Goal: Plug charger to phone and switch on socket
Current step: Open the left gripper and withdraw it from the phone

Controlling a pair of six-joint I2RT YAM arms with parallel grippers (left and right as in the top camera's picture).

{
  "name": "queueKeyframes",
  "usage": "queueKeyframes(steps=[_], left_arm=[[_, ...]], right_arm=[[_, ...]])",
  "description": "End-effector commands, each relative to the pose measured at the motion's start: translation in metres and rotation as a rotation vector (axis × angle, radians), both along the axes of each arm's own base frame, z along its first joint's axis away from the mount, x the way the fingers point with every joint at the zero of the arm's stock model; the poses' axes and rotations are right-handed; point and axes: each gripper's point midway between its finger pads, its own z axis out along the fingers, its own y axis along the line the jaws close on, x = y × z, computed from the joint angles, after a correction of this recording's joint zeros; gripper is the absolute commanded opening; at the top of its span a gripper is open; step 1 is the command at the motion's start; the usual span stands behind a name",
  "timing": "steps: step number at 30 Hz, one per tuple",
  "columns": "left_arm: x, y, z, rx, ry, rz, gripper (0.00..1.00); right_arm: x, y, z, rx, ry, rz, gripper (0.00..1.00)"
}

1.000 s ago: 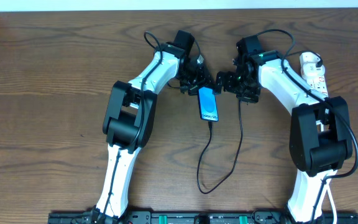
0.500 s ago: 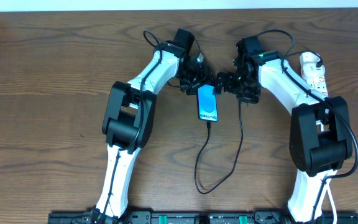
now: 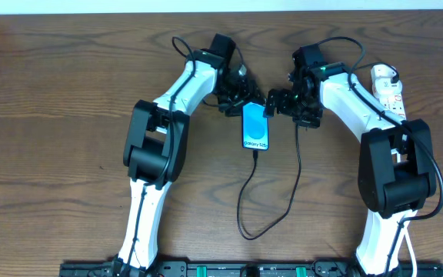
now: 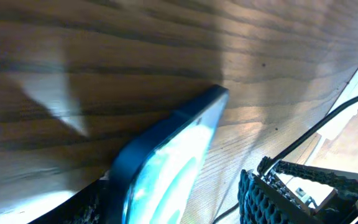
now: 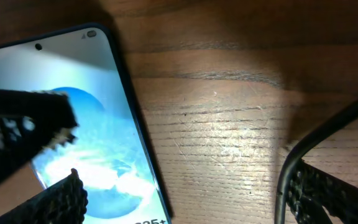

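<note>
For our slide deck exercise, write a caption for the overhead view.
Left claw and right claw flank the phone; charger loops below it, socket far right.

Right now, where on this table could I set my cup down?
Widest: bare table left of the left arm. Crowded: the middle, where both arms meet at the phone with the charger looping below, and the socket beside the right arm.

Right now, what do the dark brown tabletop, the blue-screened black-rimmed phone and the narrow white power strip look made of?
The dark brown tabletop: wood or wood-look laminate, satin; grain lines and soft glare show. The blue-screened phone: glossy glass front, judging by reflections; rim metal or plastic, unclear. The narrow white power strip: probably moulded plastic, smooth.
</note>
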Motion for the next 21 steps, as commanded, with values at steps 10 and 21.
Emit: queueKeyframes(steps=[10,21], left_arm=[[0.002,0.058,-0.048,0.212,0.061,0.085,0.63],[0.007,0.109,-0.05,0.255,0.127,0.177,0.77]], right_arm=[[-0.002,0.004,0.002,0.008,-0.002,0.021,0.99],[-0.004,-0.006,-0.001,-0.037,0.002,0.017,0.99]])
